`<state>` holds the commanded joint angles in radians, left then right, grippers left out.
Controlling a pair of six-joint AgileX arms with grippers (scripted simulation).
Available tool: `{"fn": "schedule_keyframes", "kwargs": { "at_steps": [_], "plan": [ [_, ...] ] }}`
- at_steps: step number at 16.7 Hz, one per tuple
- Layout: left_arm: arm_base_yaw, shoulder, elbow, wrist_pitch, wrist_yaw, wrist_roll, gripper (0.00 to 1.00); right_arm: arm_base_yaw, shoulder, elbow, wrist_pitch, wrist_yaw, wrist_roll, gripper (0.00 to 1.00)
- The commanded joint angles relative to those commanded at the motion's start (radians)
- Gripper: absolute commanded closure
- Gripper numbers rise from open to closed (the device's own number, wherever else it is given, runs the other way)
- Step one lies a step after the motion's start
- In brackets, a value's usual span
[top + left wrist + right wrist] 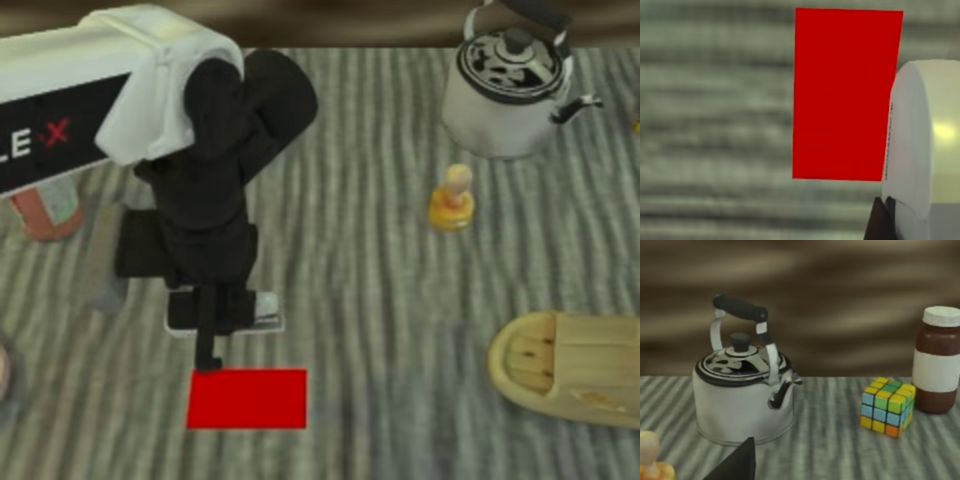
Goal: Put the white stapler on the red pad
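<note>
Beside one red pad (247,398); one white stapler (266,310).

We see a plain bright red pad (247,398) on a desk (380,300) striped in wavy grey bands. Above the pad, the white stapler (262,312) shows beneath our black left gripper (208,352). The kettle (742,392) is silver with a black handle and knob. Beside the kettle sits a cube (888,407) checkered yellow, green, blue and orange, then a brown jar (937,360) with white label and lid.

Left gripper (208,350) lowered, pointing down; right arm unseen.
</note>
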<state>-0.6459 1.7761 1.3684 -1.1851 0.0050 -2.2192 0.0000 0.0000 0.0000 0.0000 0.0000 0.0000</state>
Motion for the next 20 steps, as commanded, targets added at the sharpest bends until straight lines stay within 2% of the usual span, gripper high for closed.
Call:
{"fn": "schedule_keyframes", "kwargs": {
  "at_steps": [4,11,16,20],
  "plan": [
    [-0.003,0.022,-0.052,0.072,-0.001,0.003,1.00,0.000,0.000,0.000,0.000,0.000,0.000,0.00],
    [-0.008,0.117,-0.243,0.367,0.001,-0.003,1.00,0.000,0.000,0.000,0.000,0.000,0.000,0.00],
    [-0.009,0.126,-0.260,0.388,0.001,-0.004,1.00,0.000,0.000,0.000,0.000,0.000,0.000,0.00],
    [-0.009,0.126,-0.260,0.388,0.001,-0.004,0.70,0.000,0.000,0.000,0.000,0.000,0.000,0.00]
  ]
}}
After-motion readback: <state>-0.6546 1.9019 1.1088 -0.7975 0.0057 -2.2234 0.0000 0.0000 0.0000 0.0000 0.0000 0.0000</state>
